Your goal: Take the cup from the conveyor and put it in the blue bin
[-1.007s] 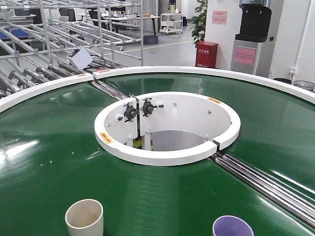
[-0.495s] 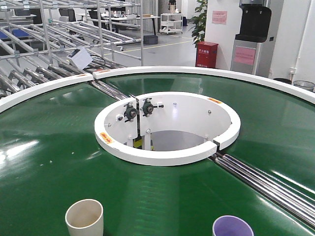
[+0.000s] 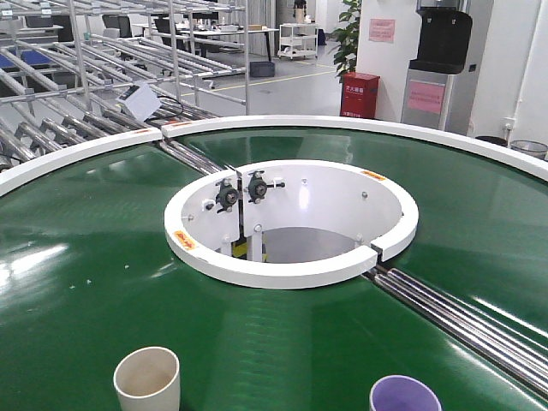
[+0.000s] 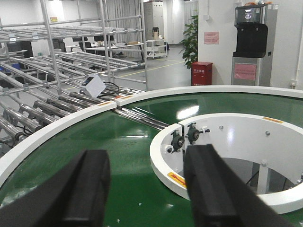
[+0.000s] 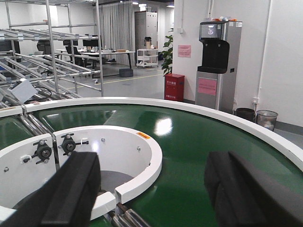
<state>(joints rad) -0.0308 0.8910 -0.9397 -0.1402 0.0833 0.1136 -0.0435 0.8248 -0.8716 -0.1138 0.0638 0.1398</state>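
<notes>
The conveyor (image 3: 94, 257) is a glossy dark-green ring belt with white edging and a white central well (image 3: 291, 218). A cream cup (image 3: 147, 378) stands upright on the belt at the near left edge of the front view. A purple cup (image 3: 405, 395) stands at the near right, partly cut off. My left gripper (image 4: 147, 163) is open and empty above the belt left of the well. My right gripper (image 5: 154, 175) is open and empty above the belt by the well's right rim. Neither cup shows in the wrist views. The blue bin is out of view.
Steel rollers (image 3: 462, 317) cross the belt at the right and at the far left (image 3: 193, 156). Bare metal roller racks (image 3: 77, 77) stand behind the conveyor. A red box (image 3: 360, 94), a water dispenser (image 3: 437, 64) and waste baskets (image 5: 258, 118) stand beyond it.
</notes>
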